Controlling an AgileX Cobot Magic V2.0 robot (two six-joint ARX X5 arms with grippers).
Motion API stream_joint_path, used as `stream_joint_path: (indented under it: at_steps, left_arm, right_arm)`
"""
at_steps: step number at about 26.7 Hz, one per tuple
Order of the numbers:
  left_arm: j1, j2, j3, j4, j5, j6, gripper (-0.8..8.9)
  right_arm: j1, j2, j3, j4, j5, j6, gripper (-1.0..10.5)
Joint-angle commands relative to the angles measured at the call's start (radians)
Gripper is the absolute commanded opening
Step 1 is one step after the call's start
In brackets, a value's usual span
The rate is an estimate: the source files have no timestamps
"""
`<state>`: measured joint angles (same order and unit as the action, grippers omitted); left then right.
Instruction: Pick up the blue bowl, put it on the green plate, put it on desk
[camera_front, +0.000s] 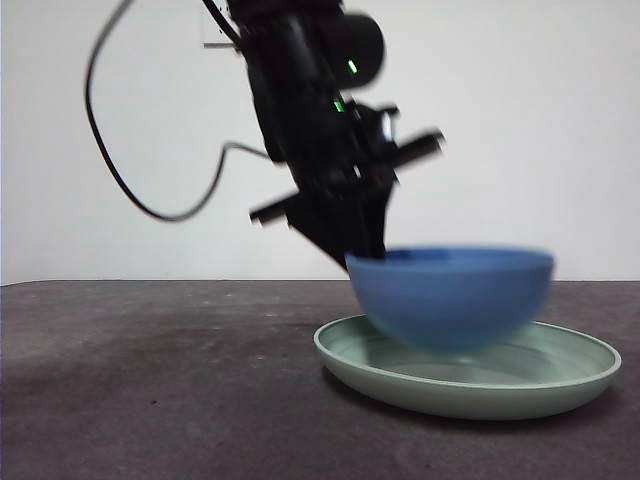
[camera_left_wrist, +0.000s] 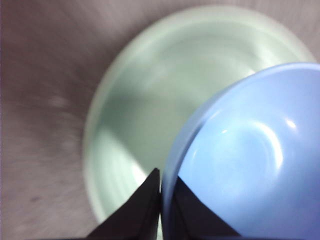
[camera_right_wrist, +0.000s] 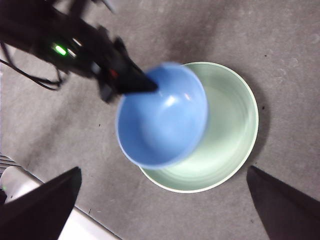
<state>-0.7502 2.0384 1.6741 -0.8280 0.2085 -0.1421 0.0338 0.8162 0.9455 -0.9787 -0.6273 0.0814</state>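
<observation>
left gripper pinching blue bowl rim at 9 o'clock | bowl above green plate | right gripper spread wide, high | desk

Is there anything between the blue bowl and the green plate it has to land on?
Nothing visible. The left end effector pinches the blue bowl's rim and holds it just over the green plate, whose inside looks bare. The right end effector hangs open higher up.

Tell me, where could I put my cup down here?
The desk is bare on the left gripper's side of the green plate. Crowded spot: the plate itself, where that gripper holds the blue bowl by its rim.
</observation>
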Motion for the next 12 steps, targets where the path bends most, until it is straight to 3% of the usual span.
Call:
stream_joint_path:
  at_steps: [1, 8, 12]
  left_arm:
    - [-0.012, 0.037, 0.024, 0.018, -0.004, 0.013, 0.09]
    - [-0.017, 0.05, 0.024, 0.043, -0.003, -0.029, 0.1]
    - [-0.017, 0.05, 0.024, 0.042, -0.003, -0.061, 1.25]
  right_arm:
    - [0.003, 0.006, 0.016, 0.008, -0.001, -0.015, 6.1]
    - [0.003, 0.006, 0.016, 0.005, -0.001, -0.015, 6.1]
    - [0.003, 0.006, 0.016, 0.005, -0.001, -0.014, 6.1]
